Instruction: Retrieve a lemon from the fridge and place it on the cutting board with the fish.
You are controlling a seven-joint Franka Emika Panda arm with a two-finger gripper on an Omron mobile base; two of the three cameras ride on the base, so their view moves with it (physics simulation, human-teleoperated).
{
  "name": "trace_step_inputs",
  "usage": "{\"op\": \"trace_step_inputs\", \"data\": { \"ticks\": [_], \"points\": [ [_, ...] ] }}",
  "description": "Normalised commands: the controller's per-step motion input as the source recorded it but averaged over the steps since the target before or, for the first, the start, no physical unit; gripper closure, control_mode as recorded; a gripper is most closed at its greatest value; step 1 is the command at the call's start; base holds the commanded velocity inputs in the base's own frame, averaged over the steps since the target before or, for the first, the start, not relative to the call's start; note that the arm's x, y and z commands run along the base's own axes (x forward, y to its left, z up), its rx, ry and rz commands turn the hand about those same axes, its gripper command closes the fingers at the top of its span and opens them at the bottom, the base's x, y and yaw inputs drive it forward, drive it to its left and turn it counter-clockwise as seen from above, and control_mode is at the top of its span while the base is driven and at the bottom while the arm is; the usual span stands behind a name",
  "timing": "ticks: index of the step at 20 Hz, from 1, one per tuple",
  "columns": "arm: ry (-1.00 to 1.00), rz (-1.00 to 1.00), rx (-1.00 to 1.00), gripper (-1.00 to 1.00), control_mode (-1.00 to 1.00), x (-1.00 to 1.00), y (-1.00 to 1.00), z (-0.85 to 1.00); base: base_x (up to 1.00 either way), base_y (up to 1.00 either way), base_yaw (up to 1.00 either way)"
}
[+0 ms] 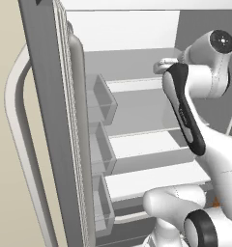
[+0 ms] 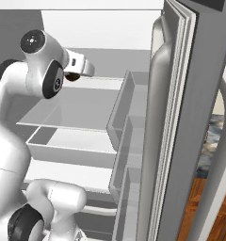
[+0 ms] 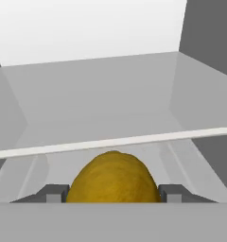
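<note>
The dull-yellow lemon (image 3: 113, 177) sits right between my two dark fingertips, which press against its left and right sides, so my gripper (image 3: 114, 194) is shut on the lemon. It is held just over a clear shelf (image 3: 110, 142) inside the white interior of the fridge (image 1: 137, 111). From the base, my hand (image 1: 167, 65) reaches in at upper-shelf height, and the lemon (image 2: 72, 75) shows as a dark spot under the wrist. The cutting board and the fish are out of view.
The fridge's left door (image 1: 45, 120) stands open with its long white handle (image 1: 16, 144) and clear door bins (image 1: 101, 99). The right door (image 2: 181, 117) is open too, with bins (image 2: 126, 122). Lower shelves (image 1: 152, 176) lie below my arm.
</note>
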Motion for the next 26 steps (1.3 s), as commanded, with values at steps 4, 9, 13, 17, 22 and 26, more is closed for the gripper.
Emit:
{"op": "trace_step_inputs", "data": {
  "ticks": [4,9,13,17,22,26],
  "points": [
    [0.0,-0.01,0.01,1.0,-1.0,-0.87,0.0,0.01,0.0,0.0,0.0],
    [0.0,-0.01,0.0,1.0,-1.0,-0.62,0.0,0.0,0.0,0.0,0.0],
    [0.0,0.0,0.0,1.0,-1.0,-0.72,0.0,0.0,0.0,0.0,0.0],
    [0.01,0.0,0.0,1.0,-1.0,-0.71,0.0,0.0,0.0,0.0,0.0],
    [0.02,0.0,0.0,1.0,-1.0,-0.64,0.0,0.0,0.0,0.0,0.0],
    [0.01,0.0,0.0,1.0,-1.0,-0.61,0.0,0.0,0.0,0.0,0.0]
  ]
}}
